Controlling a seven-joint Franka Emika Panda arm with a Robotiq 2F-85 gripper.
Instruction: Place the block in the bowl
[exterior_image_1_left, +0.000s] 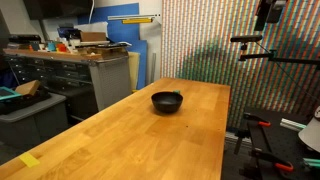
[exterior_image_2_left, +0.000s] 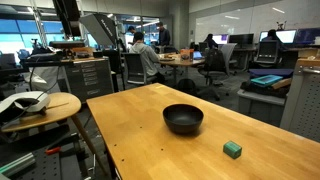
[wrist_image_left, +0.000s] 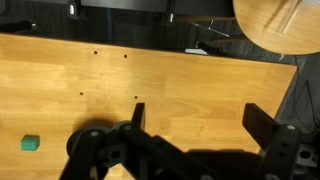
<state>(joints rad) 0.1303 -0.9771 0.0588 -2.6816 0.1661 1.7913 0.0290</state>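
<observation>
Exterior views: I see the black bowl (exterior_image_1_left: 167, 101) (exterior_image_2_left: 183, 119) on the wooden table (exterior_image_1_left: 120, 130) (exterior_image_2_left: 150, 140), the green block (exterior_image_2_left: 232, 149) apart from it. Wrist view: my gripper (wrist_image_left: 195, 125) hangs spread wide, holding nothing; the block (wrist_image_left: 30, 143) lies at lower left.

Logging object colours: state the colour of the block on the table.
The block is green, clearest in an exterior view; the wrist view shows it too.
</observation>
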